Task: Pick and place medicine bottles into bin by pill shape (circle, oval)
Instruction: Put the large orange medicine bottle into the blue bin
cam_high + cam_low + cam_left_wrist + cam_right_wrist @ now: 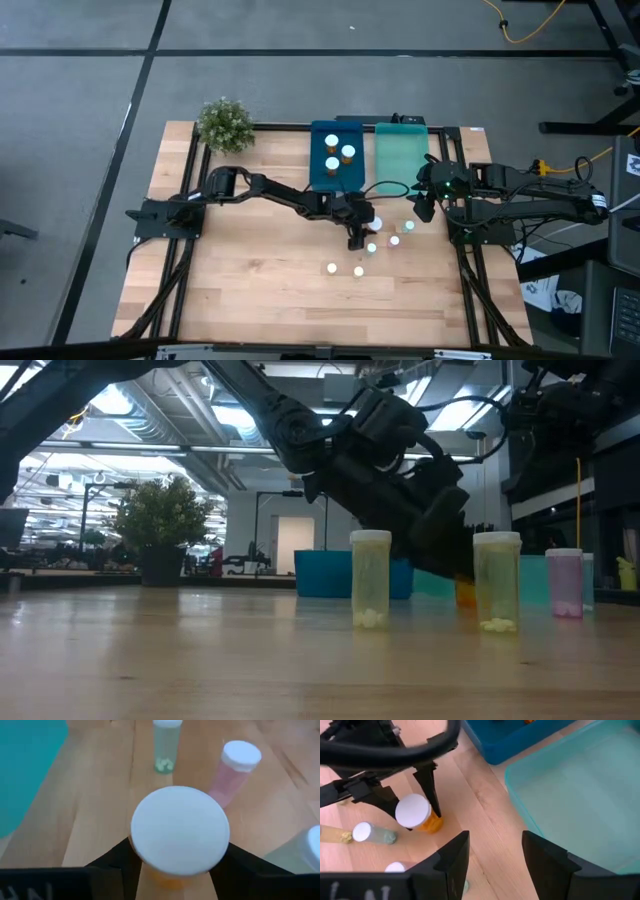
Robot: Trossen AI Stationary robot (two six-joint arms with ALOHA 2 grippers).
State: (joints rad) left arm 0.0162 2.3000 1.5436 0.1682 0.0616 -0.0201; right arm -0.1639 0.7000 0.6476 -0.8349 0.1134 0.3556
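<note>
My left gripper [358, 228] stands mid-table around an amber-orange bottle with a white cap [180, 830], also in the right wrist view [415, 812]. Three amber bottles stand upright in the dark blue bin [318, 178]. The teal bin [400, 160] is beside it. Several small pale bottles stand upright on the table near the left gripper [371, 247], [394, 240], [331, 268]; two show close in the low view [371, 580], [497, 582]. My right gripper [492, 860] is open and empty at the teal bin's near edge [425, 205]. My left gripper has the amber bottle between its two fingers, on the body just under the cap [434, 822]. The fingers [429, 787] slant down from above, one on each side. The bottle stands about upright. The wide cap hides the contact, and I cannot tell whether its bottom is on the table.
A small potted plant [224, 124] stands at the far left corner. A pinkish bottle [235, 767] and a pale one [165, 745] stand just beyond the held bottle. The table's nearest part is bare wood [250, 290].
</note>
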